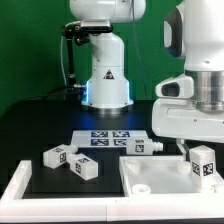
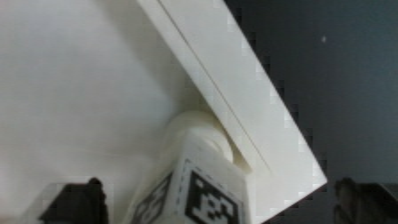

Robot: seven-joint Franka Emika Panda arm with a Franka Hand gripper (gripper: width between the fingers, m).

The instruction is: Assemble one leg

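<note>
White flat square plastic panel point(image 1: 150, 178) lies nearest on the black tabletop point(image 1: 60, 190). A short white tagged plastic leg point(image 2: 199, 195) stands at the panel's edge. The tool point(image 2: 217, 205) straddles that leg, spread wide, with gaps on both sides. Best centre over the leg, then close squarely without tilting it.

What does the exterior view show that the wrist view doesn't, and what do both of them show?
Only the exterior view shows the arm's base, the marker board and three loose legs lying on the dark table. Only the wrist view shows the gripper from close up, its dark fingertips apart on either side of a tagged leg, not touching it. Both show that tagged leg and the white panel by it.
</note>
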